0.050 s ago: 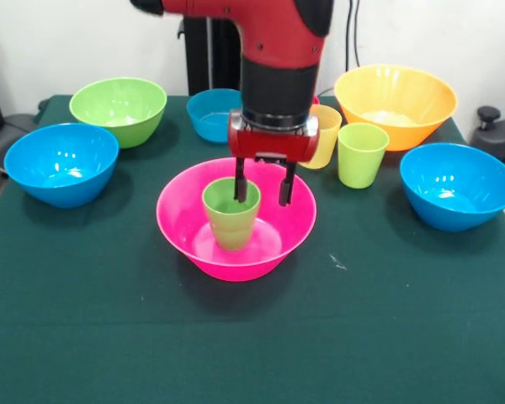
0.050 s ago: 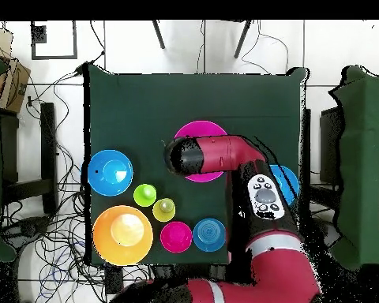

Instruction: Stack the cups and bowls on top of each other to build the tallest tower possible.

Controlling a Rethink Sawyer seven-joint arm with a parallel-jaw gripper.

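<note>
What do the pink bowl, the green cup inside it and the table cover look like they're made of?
The pink bowl looks like glossy plastic: bright highlights on its rim and inside. The green cup standing in it seems thin, slightly translucent plastic with a duller sheen. The table cover looks like dark green matte cloth, perhaps felt, since it shows no reflections.

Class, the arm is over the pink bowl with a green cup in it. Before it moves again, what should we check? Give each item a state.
1. Green cup upright inside pink bowl: ok.
2. Gripper fingers straddle the cup's rim, one inside, one outside: ok.
3. Fingers clamped on the rim: no.
4. Pink bowl sits flat on the table: ok.
5. Next piece free to pick: second green cup stands apart beside the orange bowl: ok.
</note>
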